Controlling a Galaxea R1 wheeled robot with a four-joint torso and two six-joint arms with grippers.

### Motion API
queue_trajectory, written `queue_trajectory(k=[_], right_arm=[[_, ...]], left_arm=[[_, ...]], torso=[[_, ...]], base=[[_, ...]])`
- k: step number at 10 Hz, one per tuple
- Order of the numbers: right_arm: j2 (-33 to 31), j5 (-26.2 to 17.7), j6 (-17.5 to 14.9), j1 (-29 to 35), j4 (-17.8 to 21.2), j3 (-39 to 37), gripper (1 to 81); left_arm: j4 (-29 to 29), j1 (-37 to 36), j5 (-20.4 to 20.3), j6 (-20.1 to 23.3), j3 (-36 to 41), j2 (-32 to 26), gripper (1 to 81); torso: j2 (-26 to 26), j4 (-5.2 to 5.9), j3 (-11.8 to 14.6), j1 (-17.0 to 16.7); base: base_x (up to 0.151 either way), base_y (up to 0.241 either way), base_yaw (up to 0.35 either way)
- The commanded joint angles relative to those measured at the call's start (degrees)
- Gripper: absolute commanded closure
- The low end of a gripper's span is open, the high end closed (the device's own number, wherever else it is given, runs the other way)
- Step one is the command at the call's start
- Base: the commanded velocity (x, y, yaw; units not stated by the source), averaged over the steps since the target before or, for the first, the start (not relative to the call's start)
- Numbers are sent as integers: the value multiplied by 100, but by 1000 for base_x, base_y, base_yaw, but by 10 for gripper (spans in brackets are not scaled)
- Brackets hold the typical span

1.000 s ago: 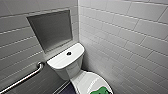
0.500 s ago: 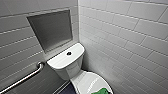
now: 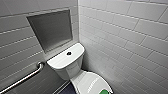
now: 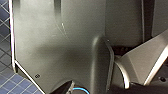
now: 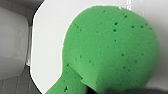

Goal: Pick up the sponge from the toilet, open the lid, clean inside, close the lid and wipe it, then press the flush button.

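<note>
The white toilet [image 3: 66, 62] stands in the corner, its lid [image 3: 86, 81] down. A small dark flush button [image 3: 69, 53] sits in the middle of the tank top. The green sponge [image 3: 105, 92] is held over the near part of the lid, at the bottom edge of the head view. In the right wrist view the sponge [image 5: 110, 50] looms very large and close on the white lid [image 5: 50, 37], with the tank [image 5: 12, 45] to its left. My right gripper grips the sponge. The left wrist view takes in my own dark body.
Grey tiled walls close in behind and to the right of the toilet. A recessed niche [image 3: 51, 28] is set in the back wall above the tank. A metal grab bar [image 3: 25, 78] runs along the left wall. The floor [image 4: 5, 50] has dark blue tiles.
</note>
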Motion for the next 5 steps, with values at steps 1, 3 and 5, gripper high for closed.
queue_trajectory(k=[1,3,5], right_arm=[[-1686,-303,-26,633,-50,1862,811],[-2268,-916,-17,387,-209,2048,811],[-2770,-1226,44,80,-209,2285,811]], left_arm=[[-1,-9,407,-15,71,-20,10],[-1,-71,407,-15,80,-29,10],[-10,-177,425,-23,89,-55,10]], torso=[[0,0,0,0],[0,0,0,0],[0,0,0,0]], base=[[0,0,0],[0,0,0],[0,0,0]])
